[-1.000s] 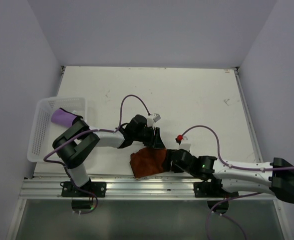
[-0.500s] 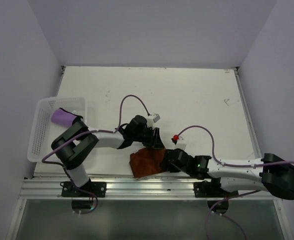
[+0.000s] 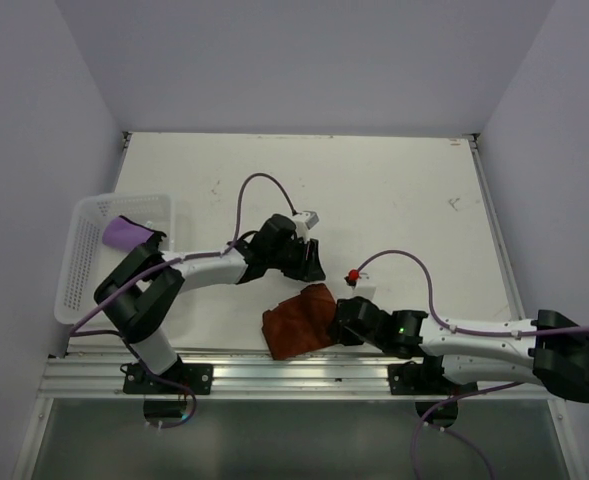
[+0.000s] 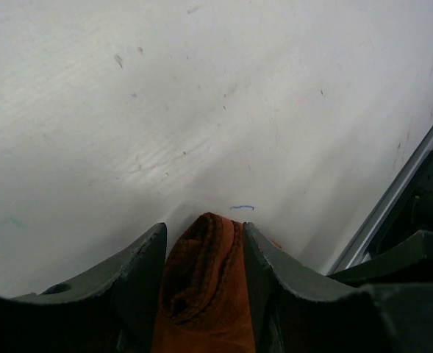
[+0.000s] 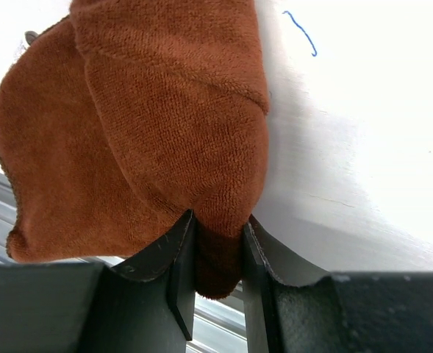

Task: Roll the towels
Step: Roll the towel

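The rust orange towel (image 3: 296, 322) lies bunched and partly rolled near the table's front edge. My right gripper (image 3: 342, 318) is at its right end, and in the right wrist view the gripper (image 5: 217, 220) is shut on a fold of the orange towel (image 5: 150, 110). My left gripper (image 3: 316, 270) stands just behind the cloth, apart from it. Its jaws (image 4: 204, 225) are open, and the towel's rolled end (image 4: 201, 287) shows between them. The purple towel (image 3: 124, 234) lies in the white basket (image 3: 84, 270) at the left.
An aluminium rail (image 3: 274, 372) runs along the front edge right beside the orange towel, and also shows as the rail (image 4: 392, 198) in the left wrist view. A small blue pen mark (image 5: 301, 33) is on the table by the towel. Purple cables loop over both arms.
My right gripper has closed onto the towel's right end. The left gripper has drawn back off the towel toward the rear, uncovering the cloth's upper corner.
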`<state>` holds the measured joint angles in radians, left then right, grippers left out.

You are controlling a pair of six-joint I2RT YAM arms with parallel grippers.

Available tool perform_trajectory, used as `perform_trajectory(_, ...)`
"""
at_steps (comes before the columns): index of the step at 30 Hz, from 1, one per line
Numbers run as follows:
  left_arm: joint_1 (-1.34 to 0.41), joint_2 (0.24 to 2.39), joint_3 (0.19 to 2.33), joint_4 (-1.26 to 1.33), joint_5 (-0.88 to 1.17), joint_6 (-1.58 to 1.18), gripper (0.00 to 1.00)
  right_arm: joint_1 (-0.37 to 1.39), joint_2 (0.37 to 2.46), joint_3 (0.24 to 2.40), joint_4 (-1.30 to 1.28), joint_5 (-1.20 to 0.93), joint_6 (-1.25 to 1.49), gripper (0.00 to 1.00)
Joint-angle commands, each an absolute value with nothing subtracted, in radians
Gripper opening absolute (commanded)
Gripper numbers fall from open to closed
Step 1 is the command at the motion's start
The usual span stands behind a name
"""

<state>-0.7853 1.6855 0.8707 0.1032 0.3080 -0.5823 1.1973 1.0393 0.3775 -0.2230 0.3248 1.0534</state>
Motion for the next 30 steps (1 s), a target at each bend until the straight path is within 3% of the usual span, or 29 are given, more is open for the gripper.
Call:
perform_trajectory(1,-0.743,1.634,0.98,0.025,0.252,-0.526,0.5,1.2,1.029,0.413,-0.313,0.367,1.025,0.0)
perform_trajectory(9,-0.706,1.635,1.109,-0.08,0.232,-0.491,0.5,1.2,1.009,0.425,-0.367,0.471,1.026,0.0)
perform_trajectory(18,-0.703,1.591,1.057,-0.083,0.21,-0.482,0.51,1.195,1.095,0.482,-0.436,0.63,1.095,0.0)
perform_trajectory(30,-0.703,1.529,1.037,-0.098,0.137,-0.489,0.51,1.135,1.173,0.549,-0.477,0.644,1.016,0.0)
